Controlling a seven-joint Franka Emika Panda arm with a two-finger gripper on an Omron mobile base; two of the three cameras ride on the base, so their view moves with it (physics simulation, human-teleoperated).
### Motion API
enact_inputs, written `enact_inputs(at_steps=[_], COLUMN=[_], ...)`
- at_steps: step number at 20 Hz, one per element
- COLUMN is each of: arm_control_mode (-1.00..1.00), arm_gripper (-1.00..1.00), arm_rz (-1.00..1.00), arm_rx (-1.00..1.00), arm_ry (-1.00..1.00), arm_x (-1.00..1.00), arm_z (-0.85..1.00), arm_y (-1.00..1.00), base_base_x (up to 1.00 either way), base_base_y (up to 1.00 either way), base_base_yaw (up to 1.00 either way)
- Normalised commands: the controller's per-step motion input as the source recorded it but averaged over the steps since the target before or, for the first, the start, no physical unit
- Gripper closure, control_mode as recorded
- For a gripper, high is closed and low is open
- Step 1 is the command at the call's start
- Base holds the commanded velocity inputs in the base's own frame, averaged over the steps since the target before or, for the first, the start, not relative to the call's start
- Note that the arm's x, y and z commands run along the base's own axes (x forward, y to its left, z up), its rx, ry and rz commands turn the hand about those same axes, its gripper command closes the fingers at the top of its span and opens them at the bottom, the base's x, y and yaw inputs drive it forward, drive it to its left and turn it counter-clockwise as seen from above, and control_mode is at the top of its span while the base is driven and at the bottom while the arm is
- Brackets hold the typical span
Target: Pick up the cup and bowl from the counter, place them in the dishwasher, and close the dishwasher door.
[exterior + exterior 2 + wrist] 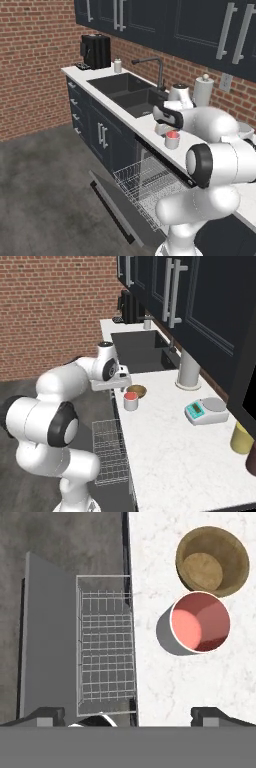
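The pincer (127, 714) hung open above the surface (165, 682) edge, empty. The cup (199, 623) stood beside the bowl (212, 562), near the lowered door (47, 637) and rack (106, 644).

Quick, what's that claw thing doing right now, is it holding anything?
Tool: open and empty, hovering above the counter edge, near the cup but not touching it.

bowl (212, 561): matt wood | counter (165, 682): smooth white marble | rack (106, 647): white wire
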Motion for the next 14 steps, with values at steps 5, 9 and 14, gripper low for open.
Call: enact_inputs(at_steps=[5, 9, 14], arm_control_mode=[-1.00, -1.00, -1.00], arm_gripper=[-1.00, -1.00, -1.00], arm_rz=[0.00, 0.00, 0.00], arm_rx=[0.00, 0.00, 0.00], arm_ry=[0.04, 0.02, 0.09], arm_x=[0.16, 0.14, 0.31], arm_z=[-0.35, -0.32, -0.27], arm_y=[-0.02, -0.14, -0.08], base_base_x=[0.00, 0.00, 0.00], base_base_y=[0.00, 0.00, 0.00], base_base_yaw=[0.00, 0.00, 0.00])
